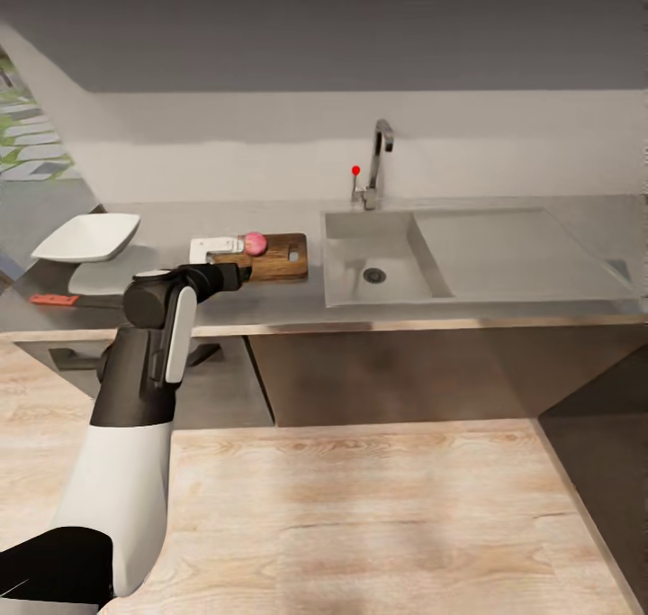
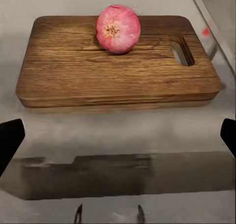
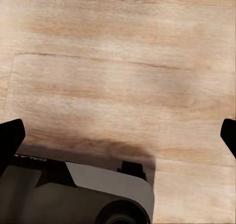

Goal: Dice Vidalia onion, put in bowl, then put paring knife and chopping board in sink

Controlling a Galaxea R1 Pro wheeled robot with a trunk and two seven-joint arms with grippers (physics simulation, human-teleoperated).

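— Onion (image 2: 118,28) position, please?

— I have it on the chopping board (image 2: 118,66), near the board's far edge, beside the handle slot. My left wrist view shows the pink skin and pale stem end clearly; my head view gives only a small pink ball (image 1: 256,243) on the board (image 1: 274,257), which lies on the countertop (image 1: 270,304) just beside the sink's (image 1: 468,255) left rim.

— Grippers?

— Left gripper (image 1: 216,250) hovers at the board's left end, fingers spread, nothing between them. Right gripper (image 3: 118,130) has its dark fingertips wide apart too, over the wood floor (image 3: 123,61) and part of my own base (image 3: 83,194).

— Anything else?

— The bowl (image 1: 87,237) sits toward the countertop's left end, the paring knife (image 1: 56,300) at its front edge near the left corner, partly behind my arm. A faucet (image 1: 378,160) with a red-tipped lever stands behind the sink. I see writing on the base but can't read it.
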